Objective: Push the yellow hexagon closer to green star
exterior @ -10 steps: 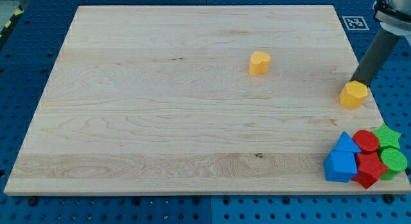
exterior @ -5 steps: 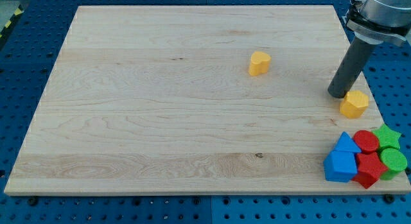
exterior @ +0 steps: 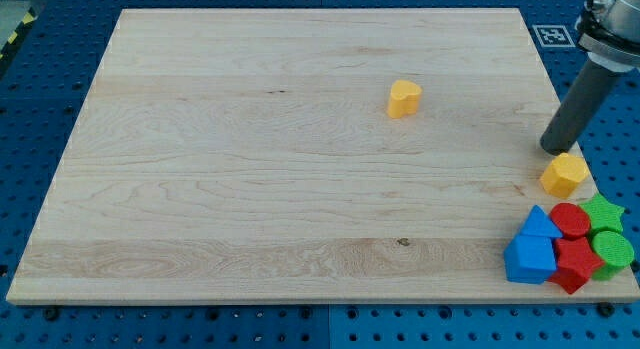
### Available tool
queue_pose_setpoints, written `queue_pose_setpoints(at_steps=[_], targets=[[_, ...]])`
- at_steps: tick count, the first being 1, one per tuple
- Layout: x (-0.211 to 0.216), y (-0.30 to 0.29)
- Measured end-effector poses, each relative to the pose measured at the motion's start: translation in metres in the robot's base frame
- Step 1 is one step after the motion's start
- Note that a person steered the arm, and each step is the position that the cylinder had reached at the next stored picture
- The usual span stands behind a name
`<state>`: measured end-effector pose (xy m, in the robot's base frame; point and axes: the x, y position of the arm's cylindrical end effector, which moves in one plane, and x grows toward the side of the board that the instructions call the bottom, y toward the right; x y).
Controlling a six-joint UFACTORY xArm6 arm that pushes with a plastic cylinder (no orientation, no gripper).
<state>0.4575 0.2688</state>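
The yellow hexagon [exterior: 565, 175] lies near the board's right edge, a short way above the green star [exterior: 603, 210], which sits at the right end of a cluster of blocks in the board's bottom right corner. My tip [exterior: 555, 149] stands just above the hexagon, at its upper left side, close to it or touching it. The rod rises toward the view's top right.
A yellow heart-shaped block [exterior: 404, 98] lies alone right of the board's centre. The corner cluster also holds a blue triangle [exterior: 539, 223], a blue block [exterior: 529, 259], a red cylinder [exterior: 571, 220], a red block [exterior: 576, 263] and a green cylinder [exterior: 612, 252]. The wooden board [exterior: 250, 169] rests on a blue perforated table.
The yellow hexagon has slid down and slightly right, toward the green star. My tip swung left, then back right, and now stands just above the hexagon.
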Motion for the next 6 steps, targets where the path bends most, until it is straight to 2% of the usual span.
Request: queue_pose_setpoints(at_steps=[6], targets=[[0.037, 0.0]])
